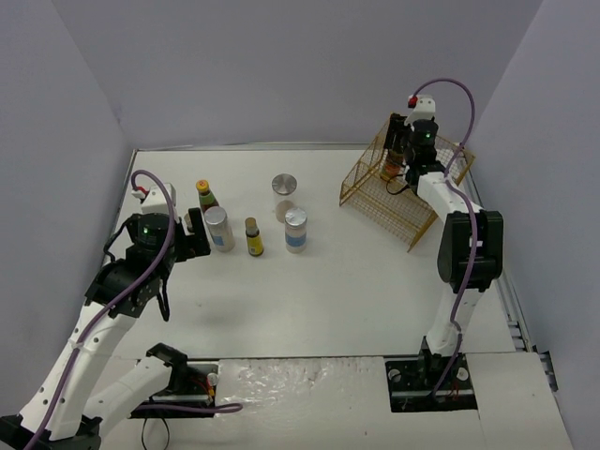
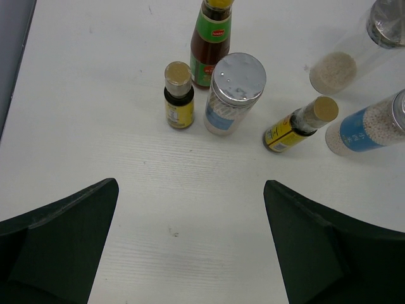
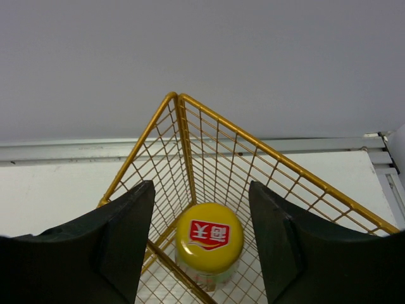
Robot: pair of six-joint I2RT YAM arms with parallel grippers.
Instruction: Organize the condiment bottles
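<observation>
- Your left claw [image 2: 190, 193] is spread wide and empty, over the worktop [image 2: 76, 95], just short of six grouped bottles [image 2: 235, 92].
- Your right claw [image 3: 197, 190] is half open, straddling a yellow-capped bottle [image 3: 209, 240] in the wire basket [image 3: 179, 98] corner; whether it grips, you cannot tell.

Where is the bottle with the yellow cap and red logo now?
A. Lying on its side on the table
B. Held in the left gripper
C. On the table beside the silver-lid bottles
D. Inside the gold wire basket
D: the right wrist view shows the yellow-capped bottle upright in a corner of the gold wire basket, under the open right gripper.
</observation>
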